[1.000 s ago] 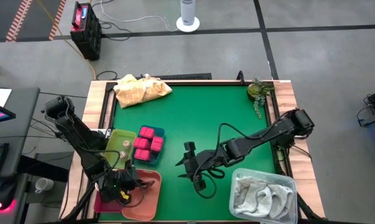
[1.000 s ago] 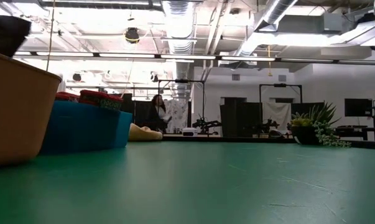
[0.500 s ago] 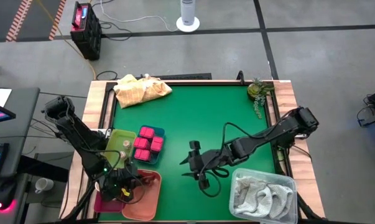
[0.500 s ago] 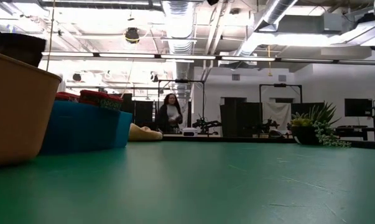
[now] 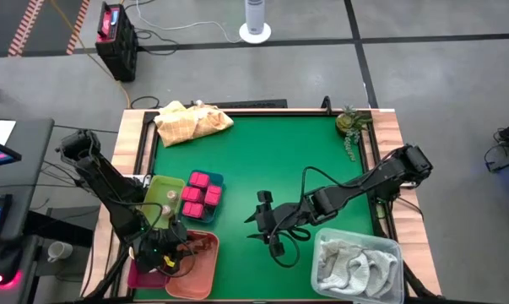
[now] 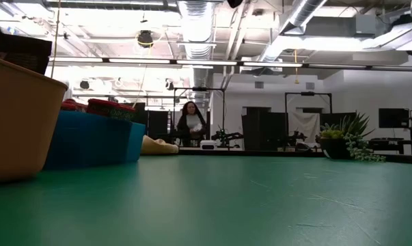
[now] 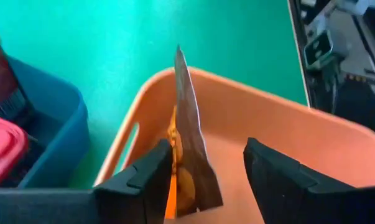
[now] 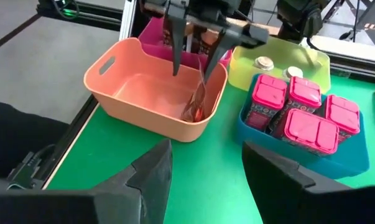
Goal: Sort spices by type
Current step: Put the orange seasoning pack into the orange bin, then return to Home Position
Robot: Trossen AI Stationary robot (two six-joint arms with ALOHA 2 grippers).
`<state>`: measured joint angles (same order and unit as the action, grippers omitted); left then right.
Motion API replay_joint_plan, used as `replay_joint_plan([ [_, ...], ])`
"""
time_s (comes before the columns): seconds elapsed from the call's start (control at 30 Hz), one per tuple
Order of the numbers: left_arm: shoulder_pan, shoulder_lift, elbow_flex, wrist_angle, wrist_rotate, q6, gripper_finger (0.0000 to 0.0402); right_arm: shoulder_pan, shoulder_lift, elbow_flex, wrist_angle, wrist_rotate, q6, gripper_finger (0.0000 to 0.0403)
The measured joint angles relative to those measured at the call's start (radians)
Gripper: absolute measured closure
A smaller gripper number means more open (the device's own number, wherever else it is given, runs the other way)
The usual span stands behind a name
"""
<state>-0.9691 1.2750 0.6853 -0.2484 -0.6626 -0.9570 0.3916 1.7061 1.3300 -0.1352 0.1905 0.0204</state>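
Left gripper [image 8: 196,46] jaws parted; glossy brown packet [image 7: 190,152] in smooth orange bin [image 8: 122,99].

Brown flat spice packet [image 8: 196,102] stands on edge inside the orange bin [image 8: 122,102], centre-left of the right wrist frame, leaning at the bin's wall nearest the blue bin; in the left wrist frame it is a thin upright brown sheet [image 7: 190,155] with orange showing low down, lower middle. Four pink-red blocky packets [image 8: 302,112] upright, packed close in the blue bin [image 8: 355,163], right of frame; in the high view [image 5: 201,194], lower left. Two round tan-lidded jars [image 8: 275,67] in the yellow-green bin [image 8: 318,59], upper right.
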Motion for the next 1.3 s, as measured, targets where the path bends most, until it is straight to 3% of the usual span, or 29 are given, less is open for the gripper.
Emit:
replay_joint_plan([
  [0.27, 0.007, -0.099, 0.002, 0.001, -0.056, 0.07, 0.0211, -0.008, -0.02, -0.002, -0.15, 0.004, 0.073, 0.018],
  [0.4, 0.041, -0.178, 0.002, -0.015, -0.11, 0.135, 0.0211, -0.001, -0.077, -0.003, -0.257, 0.106, 0.098, 0.018],
  [0.5, 0.077, -0.227, 0.002, -0.016, -0.143, 0.208, 0.0211, 0.006, -0.162, -0.08, -0.255, 0.196, 0.085, 0.018],
  [0.8, 0.149, -0.252, -0.017, 0.049, -0.192, 0.532, 0.0225, -0.053, -0.566, -0.606, 0.172, 0.239, 0.163, 0.018],
  [0.9, 0.221, -0.268, -0.074, 0.11, -0.134, 0.591, 0.0233, -0.07, -0.659, -0.728, 0.277, 0.234, 0.141, 0.018],
  [1.1, 0.405, -0.38, -0.292, 0.432, 0.13, 0.704, 0.0261, -0.161, -0.826, -0.864, 0.365, 0.18, 0.109, 0.018],
  [1.17, 0.454, -0.434, -0.349, 0.551, 0.15, 0.766, 0.0271, -0.189, -0.879, -0.89, 0.381, 0.154, 0.076, 0.018],
  [1.3, 0.522, -0.527, -0.416, 0.773, 0.082, 0.936, 0.0283, -0.211, -0.952, -0.958, 0.591, 0.148, -0.06, 0.018],
])
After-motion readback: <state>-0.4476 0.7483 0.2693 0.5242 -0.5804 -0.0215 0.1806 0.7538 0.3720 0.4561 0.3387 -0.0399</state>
